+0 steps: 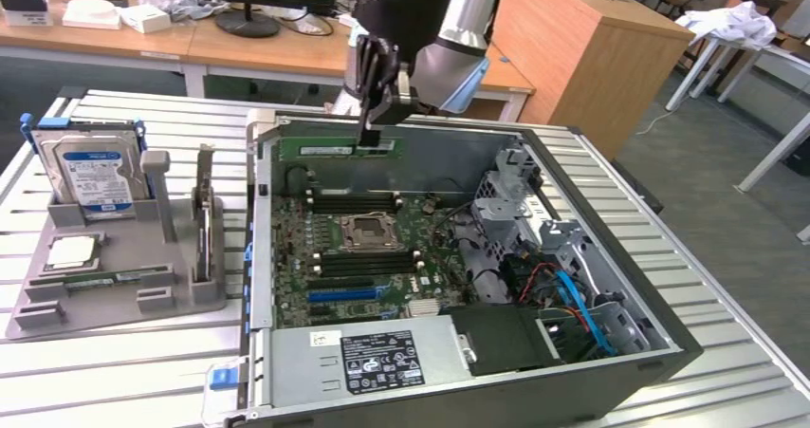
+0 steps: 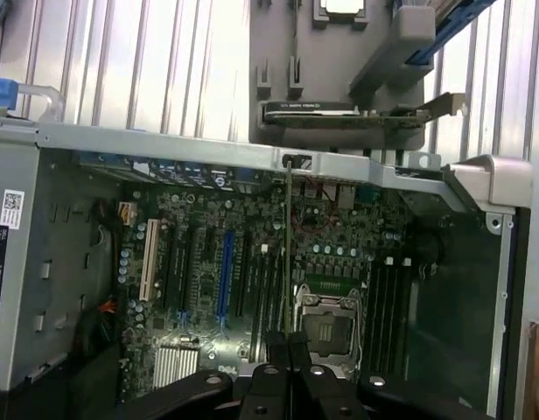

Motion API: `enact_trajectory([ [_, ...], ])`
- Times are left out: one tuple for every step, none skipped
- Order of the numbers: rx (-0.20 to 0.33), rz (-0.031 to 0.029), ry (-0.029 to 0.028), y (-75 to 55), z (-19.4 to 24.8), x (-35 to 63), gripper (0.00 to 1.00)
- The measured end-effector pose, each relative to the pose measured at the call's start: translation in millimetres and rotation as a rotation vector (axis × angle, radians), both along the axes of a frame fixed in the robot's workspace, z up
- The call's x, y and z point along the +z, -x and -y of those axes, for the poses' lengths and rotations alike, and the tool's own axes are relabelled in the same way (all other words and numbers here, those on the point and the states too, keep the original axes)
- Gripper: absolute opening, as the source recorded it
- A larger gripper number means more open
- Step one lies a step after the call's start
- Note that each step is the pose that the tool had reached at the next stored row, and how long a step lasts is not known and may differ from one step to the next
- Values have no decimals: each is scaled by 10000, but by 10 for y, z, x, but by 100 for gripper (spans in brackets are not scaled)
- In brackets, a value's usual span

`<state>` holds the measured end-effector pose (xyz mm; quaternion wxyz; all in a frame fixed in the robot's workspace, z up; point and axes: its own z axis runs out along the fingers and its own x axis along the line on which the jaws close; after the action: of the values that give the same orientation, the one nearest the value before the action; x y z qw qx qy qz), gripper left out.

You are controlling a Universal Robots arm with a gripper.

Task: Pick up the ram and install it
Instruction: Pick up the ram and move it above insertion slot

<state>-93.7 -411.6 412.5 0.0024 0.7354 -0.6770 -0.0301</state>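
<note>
My gripper [image 1: 375, 141] hangs over the far end of the open computer case [image 1: 633, 347], shut on the ram [image 1: 332, 149]. The ram is a thin green stick with a white label, held level and lengthwise above the motherboard [image 1: 329, 276]. In the wrist view the ram [image 2: 290, 245] shows edge-on as a thin line running out from the gripper [image 2: 289, 343], above the board beside the CPU socket [image 2: 326, 319]. Dark memory slots [image 1: 360, 262] lie on both sides of the CPU socket [image 1: 367, 229]. The ram is clear of the board, not touching any slot.
At the exterior view's left, a grey holder [image 1: 114, 300] carries a blue-labelled hard drive [image 1: 95, 176], a silver CPU chip [image 1: 70, 252] and an upright card [image 1: 203, 219]. Inside the case are a power supply [image 1: 367, 357] and a drive cage [image 1: 538, 224] with cables.
</note>
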Motion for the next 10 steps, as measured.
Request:
enact_trajectory([
  [-4, 1, 27, -15, -19, -2, 12],
  [-7, 2, 54, -31, -38, -3, 12],
  [-10, 4, 78, -48, -56, -5, 12],
  [-15, 6, 98, -67, -72, -6, 12],
  [-25, 9, 115, -91, -86, -8, 12],
  [-39, 9, 132, -112, -96, -9, 12],
  [-56, 11, 143, -131, -105, -10, 12],
  [-77, 11, 149, -148, -112, -11, 12],
  [-102, 10, 155, -164, -119, -12, 12],
  [-131, 10, 157, -179, -125, -14, 12],
])
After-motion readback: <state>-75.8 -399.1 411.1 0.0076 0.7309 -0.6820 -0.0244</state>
